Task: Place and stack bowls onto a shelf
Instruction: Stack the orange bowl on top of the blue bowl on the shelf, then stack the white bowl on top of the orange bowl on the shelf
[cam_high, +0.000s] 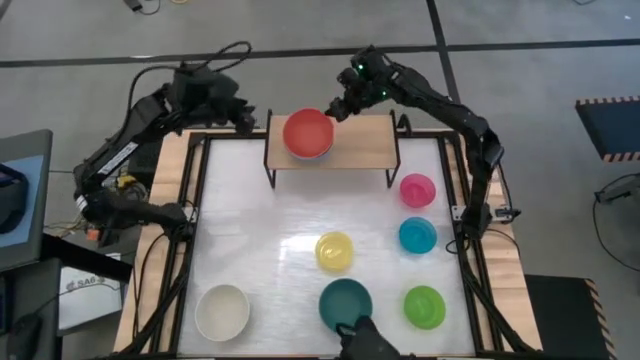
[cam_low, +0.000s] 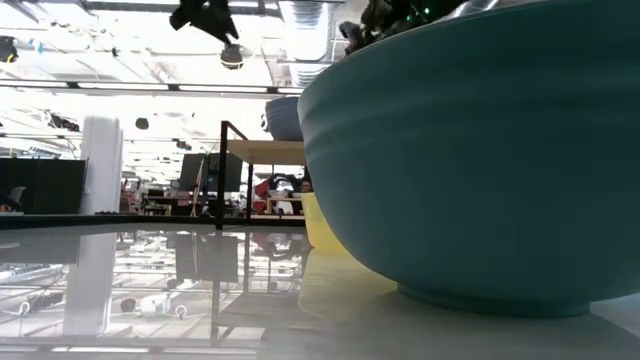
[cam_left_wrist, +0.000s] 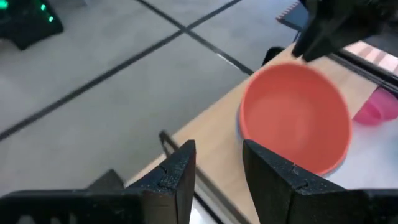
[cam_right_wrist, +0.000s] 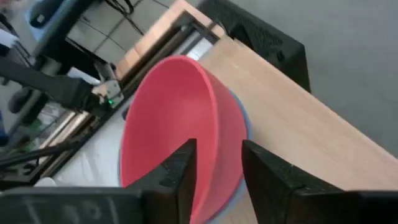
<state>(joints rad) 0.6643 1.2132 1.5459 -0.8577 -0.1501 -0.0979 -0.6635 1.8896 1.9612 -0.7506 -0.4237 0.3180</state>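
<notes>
The big white table (cam_high: 270, 220) holds a small wooden shelf (cam_high: 365, 145) at its far edge. A red bowl (cam_high: 308, 132) sits on the shelf inside a blue bowl (cam_right_wrist: 244, 127). On the table lie pink (cam_high: 417, 189), cyan (cam_high: 417, 235), yellow (cam_high: 334, 251), green (cam_high: 424, 306), teal (cam_high: 345, 302) and white (cam_high: 222, 311) bowls.

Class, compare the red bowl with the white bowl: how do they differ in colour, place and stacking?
The round red plastic bowl sits on the wood-topped shelf; the round white plastic bowl sits on the table. The red bowl is nested in a slate blue bowl; the white bowl stands alone. Both are upright and similar in size.
</notes>
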